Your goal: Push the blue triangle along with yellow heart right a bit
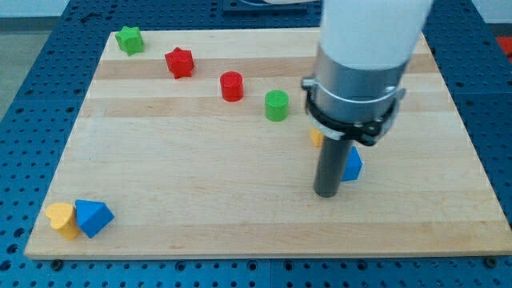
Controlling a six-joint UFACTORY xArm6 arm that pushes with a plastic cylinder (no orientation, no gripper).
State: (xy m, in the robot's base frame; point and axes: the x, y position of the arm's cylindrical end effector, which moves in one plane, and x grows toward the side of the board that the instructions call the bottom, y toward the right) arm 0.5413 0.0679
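Note:
The blue triangle lies near the board's bottom-left corner, touching the yellow heart on its left. My tip rests on the board right of centre, far to the right of that pair. Just right of the rod lies a second blue block, partly hidden by the rod.
A green star, a red star, a red cylinder and a green cylinder run in a line from top left towards the centre. An orange block peeks out behind the arm. The wooden board sits on a blue pegboard.

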